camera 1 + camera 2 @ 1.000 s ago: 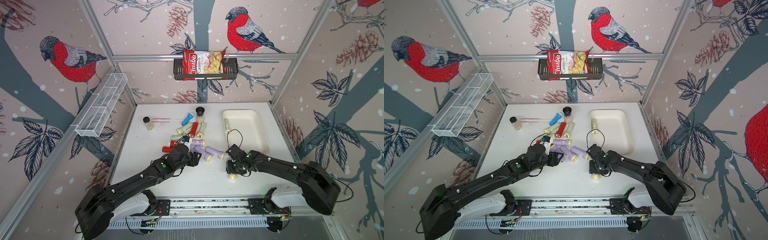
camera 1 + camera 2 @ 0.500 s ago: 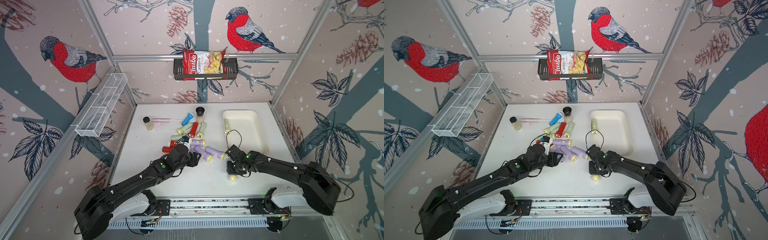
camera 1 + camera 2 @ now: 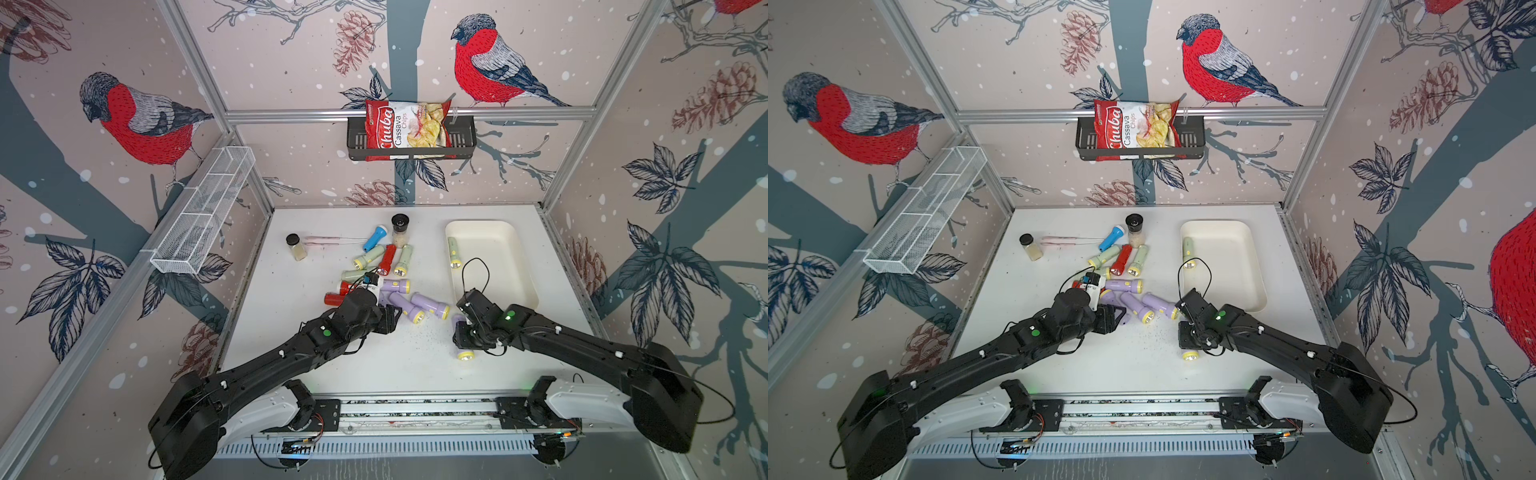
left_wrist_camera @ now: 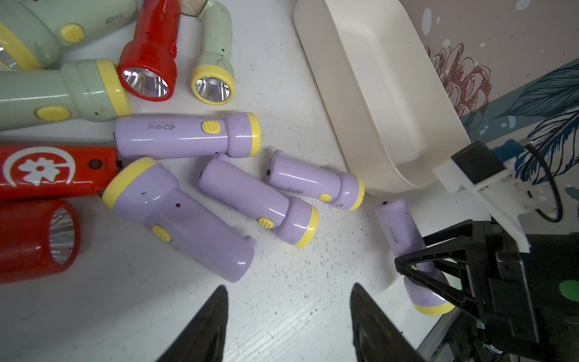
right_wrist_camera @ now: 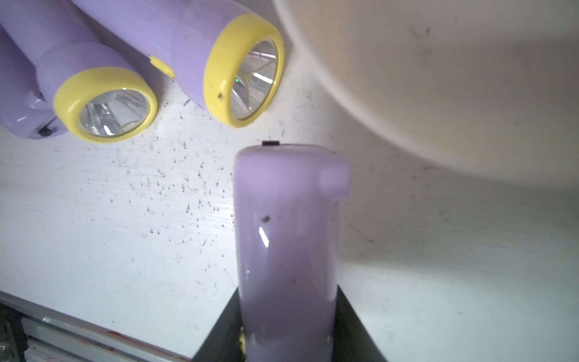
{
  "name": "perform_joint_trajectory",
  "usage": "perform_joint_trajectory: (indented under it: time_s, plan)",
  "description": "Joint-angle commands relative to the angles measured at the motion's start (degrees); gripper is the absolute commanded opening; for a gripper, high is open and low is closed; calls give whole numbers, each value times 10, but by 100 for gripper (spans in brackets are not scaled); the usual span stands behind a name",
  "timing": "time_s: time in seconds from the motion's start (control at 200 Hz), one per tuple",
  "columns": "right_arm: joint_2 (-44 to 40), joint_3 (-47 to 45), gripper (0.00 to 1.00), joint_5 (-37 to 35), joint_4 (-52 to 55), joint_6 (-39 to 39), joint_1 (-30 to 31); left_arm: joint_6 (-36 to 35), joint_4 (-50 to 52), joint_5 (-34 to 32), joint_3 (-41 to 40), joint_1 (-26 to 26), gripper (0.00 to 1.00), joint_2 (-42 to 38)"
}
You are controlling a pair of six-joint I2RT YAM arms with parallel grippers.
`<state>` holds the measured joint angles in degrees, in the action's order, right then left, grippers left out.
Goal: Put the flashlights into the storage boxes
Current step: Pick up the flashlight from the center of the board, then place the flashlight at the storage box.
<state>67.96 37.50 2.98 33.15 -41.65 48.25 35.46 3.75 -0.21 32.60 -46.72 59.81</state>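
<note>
Low reach of the right arm from the front edge of the worktop [image 3: 415,370], elbow out toward the right edge, wrist bent down just off the near corner of the storage tray [image 3: 498,257]. The right gripper [image 3: 466,340] clamped around the body of a lilac flashlight [image 3: 465,354]: yellow head toward the front edge, tail toward the tray. Same grip plain in the right wrist view [image 5: 285,235]. Resting on the surface or lifted: cannot tell.

Long, low reach of the left arm from the front left, wrist at mid-worktop. The left gripper [image 3: 390,319] parted, only bare worktop between the fingers [image 4: 216,313], tips just short of the loose flashlights [image 3: 430,304].

Storage tray along the right edge, toward the back right corner. One pale green flashlight [image 3: 454,251] inside, against the wall nearest the pile. Loose flashlights heaped at centre: lilac, green, red, with a blue flashlight [image 3: 375,237] toward the back.
</note>
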Motion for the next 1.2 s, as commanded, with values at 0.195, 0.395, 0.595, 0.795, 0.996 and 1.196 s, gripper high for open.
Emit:
perform_joint_trajectory:
  time_s: [0.195, 0.395, 0.595, 0.795, 0.996, 1.196]
  plan:
    - [-43, 12, 34, 39, 14, 29, -8, -10, -12, 2, 7, 0, 62, 3]
    - [-65, 41, 34, 79, 11, 34, -30, -15, -10, 1, 25, 0, 62, 22]
    - [-74, 75, 34, 101, 36, 54, -60, -8, -18, 3, 28, 0, 62, 34]
    - [-71, 111, 34, 133, 49, 91, -122, -21, -36, -6, 50, 5, 63, 48]
    - [-61, 140, 34, 167, 39, 121, -170, -37, -30, 9, 79, 14, 63, 87]
    - [-25, 173, 34, 211, 36, 156, -234, -28, -60, 41, 87, 38, 63, 111]
